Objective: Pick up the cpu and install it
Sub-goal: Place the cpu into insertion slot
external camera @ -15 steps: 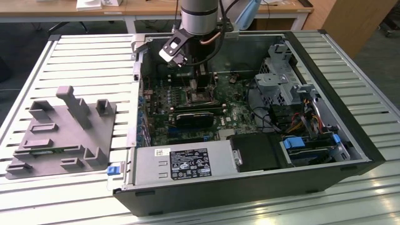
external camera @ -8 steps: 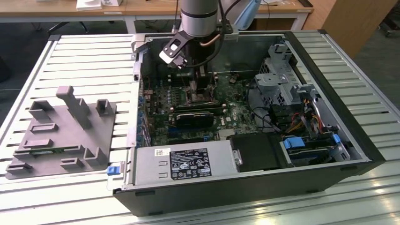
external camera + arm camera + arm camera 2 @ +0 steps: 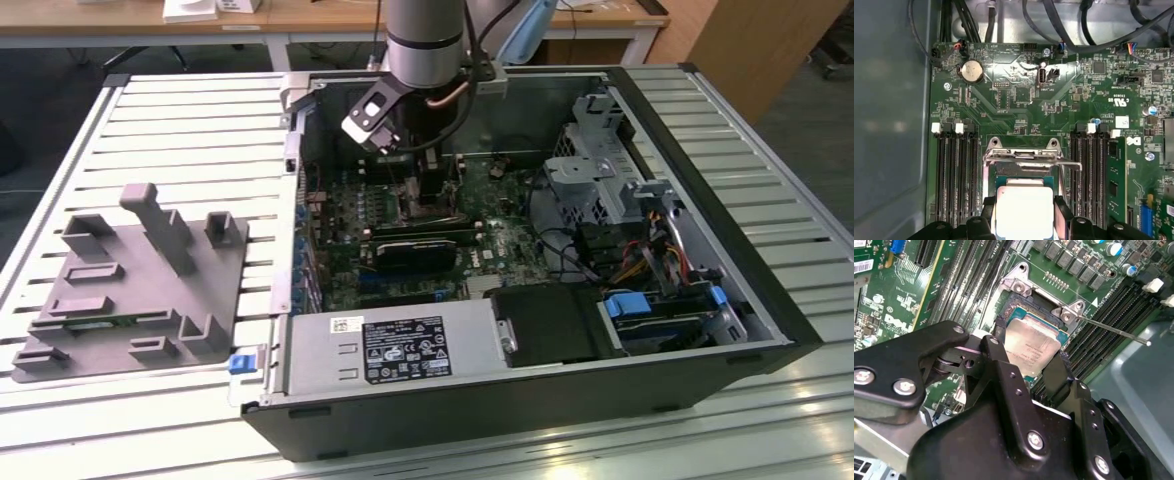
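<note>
The cpu point(image 3: 1030, 347), a flat square chip with a shiny silver top and a thin green rim, sits between the two black fingers point(image 3: 995, 352) of my gripper point(image 3: 1026, 359), which is shut on it. It hangs just over the dark open socket point(image 3: 1013, 305) of the green motherboard point(image 3: 914, 300). In the first wrist view the cpu point(image 3: 1024, 212) is squared up with the socket, whose metal load plate point(image 3: 1024, 155) stands raised behind it. In the exterior view my gripper point(image 3: 430, 180) reaches down inside the open computer case point(image 3: 747, 290).
The socket's thin lever point(image 3: 1114, 330) sticks out sideways. Memory slots point(image 3: 956, 175) flank the socket on both sides. A grey plastic block with posts point(image 3: 127, 285) lies at the exterior view's left. A power supply point(image 3: 387, 350), a drive cage point(image 3: 601, 150) and cables point(image 3: 641, 250) crowd the case.
</note>
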